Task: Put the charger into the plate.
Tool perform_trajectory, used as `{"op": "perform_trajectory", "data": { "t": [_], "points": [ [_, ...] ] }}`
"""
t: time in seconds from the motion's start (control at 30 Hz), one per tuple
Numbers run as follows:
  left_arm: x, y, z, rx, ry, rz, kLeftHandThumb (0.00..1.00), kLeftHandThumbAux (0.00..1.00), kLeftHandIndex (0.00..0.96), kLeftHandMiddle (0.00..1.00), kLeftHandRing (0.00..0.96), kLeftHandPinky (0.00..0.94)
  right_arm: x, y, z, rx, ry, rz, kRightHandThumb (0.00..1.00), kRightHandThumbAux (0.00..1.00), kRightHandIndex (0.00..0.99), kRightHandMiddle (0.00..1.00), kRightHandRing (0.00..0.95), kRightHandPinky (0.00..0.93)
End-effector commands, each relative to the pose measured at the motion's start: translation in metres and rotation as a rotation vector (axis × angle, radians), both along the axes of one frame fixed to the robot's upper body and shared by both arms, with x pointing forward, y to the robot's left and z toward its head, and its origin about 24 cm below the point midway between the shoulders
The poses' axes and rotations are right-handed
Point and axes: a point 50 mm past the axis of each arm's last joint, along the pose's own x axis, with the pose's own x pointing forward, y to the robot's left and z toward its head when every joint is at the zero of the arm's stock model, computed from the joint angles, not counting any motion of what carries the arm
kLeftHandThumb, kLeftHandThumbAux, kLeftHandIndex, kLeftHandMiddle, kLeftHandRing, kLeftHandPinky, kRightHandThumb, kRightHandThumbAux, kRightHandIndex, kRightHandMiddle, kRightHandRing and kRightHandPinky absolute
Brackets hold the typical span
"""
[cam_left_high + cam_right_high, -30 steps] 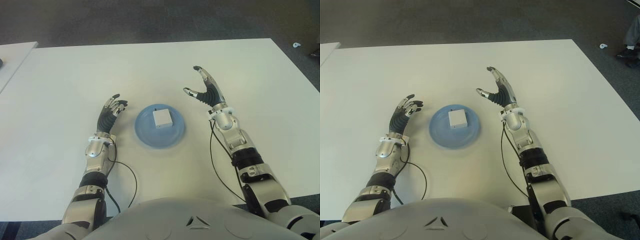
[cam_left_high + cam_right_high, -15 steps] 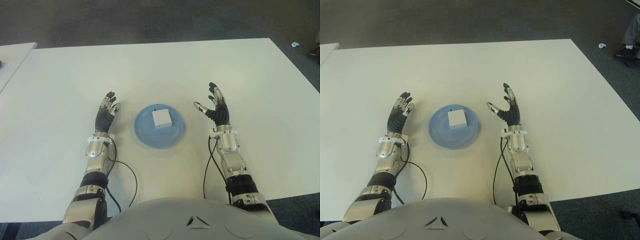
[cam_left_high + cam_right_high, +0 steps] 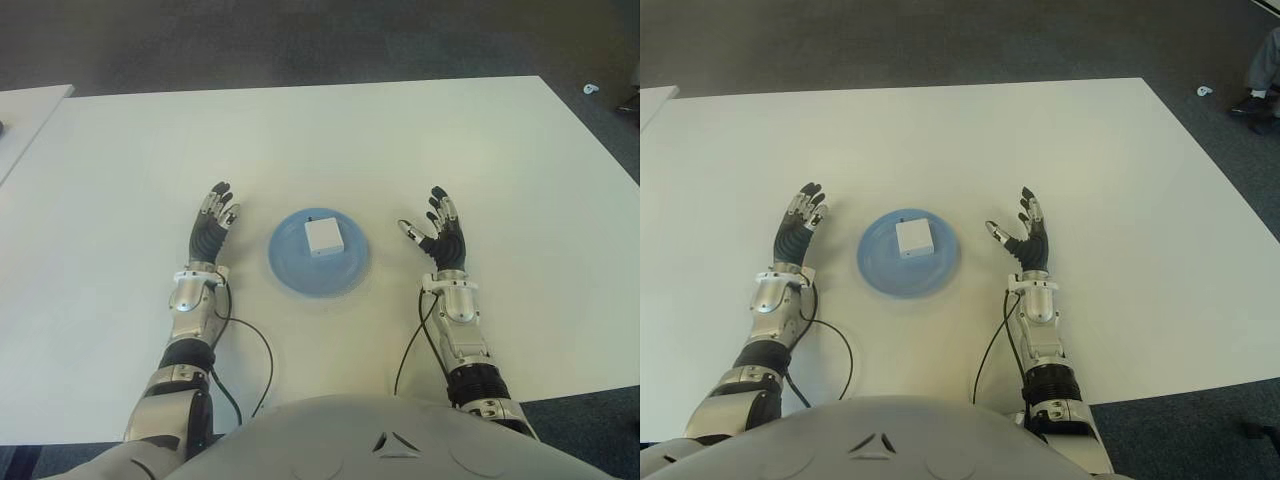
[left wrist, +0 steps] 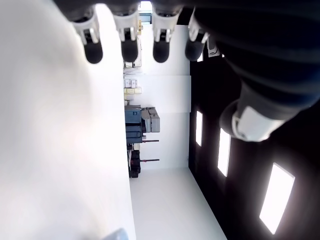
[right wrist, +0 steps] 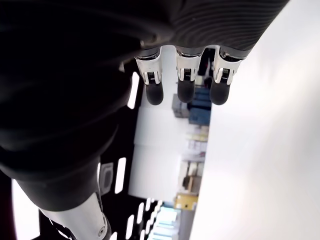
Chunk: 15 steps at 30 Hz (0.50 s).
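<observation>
The underside of the charger (image 3: 323,236) is hidden where it sits in the plate (image 3: 288,268), and any prongs or markings on its white top are too small to tell. Whether the left hand (image 3: 211,222) and the right hand (image 3: 441,234) touch the table (image 3: 320,140) cannot be told from the eye views. In the wrist views each palm fills part of the frame as a dark mass cut off by the picture's edge (only the fingertips (image 4: 129,49) show clearly), and the room beyond shows small. A small white object (image 3: 592,89) on the floor by the table's far right corner cannot be identified.
</observation>
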Motion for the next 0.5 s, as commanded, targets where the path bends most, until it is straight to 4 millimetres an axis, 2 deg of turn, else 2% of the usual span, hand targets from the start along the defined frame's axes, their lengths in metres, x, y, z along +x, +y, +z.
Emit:
{"op": "perform_trajectory", "data": {
  "t": [0.03, 0.5],
  "points": [
    [-0.037, -0.002, -0.043, -0.059, 0.233, 0.02, 0.0, 0.57, 0.0, 0.012, 0.012, 0.044, -0.003, 0.002, -0.01, 0.022, 0.02, 0.001, 0.073, 0.82, 0.071, 0.082, 0.071, 0.105],
    [-0.036, -0.001, -0.042, -0.051, 0.23, 0.008, 0.0, 0.561, 0.0, 0.0, 0.0, 0.021, -0.002, -0.001, -0.025, -0.007, 0.075, 0.081, 0.051, 0.793, 0.062, 0.077, 0.067, 0.085]
  ]
}}
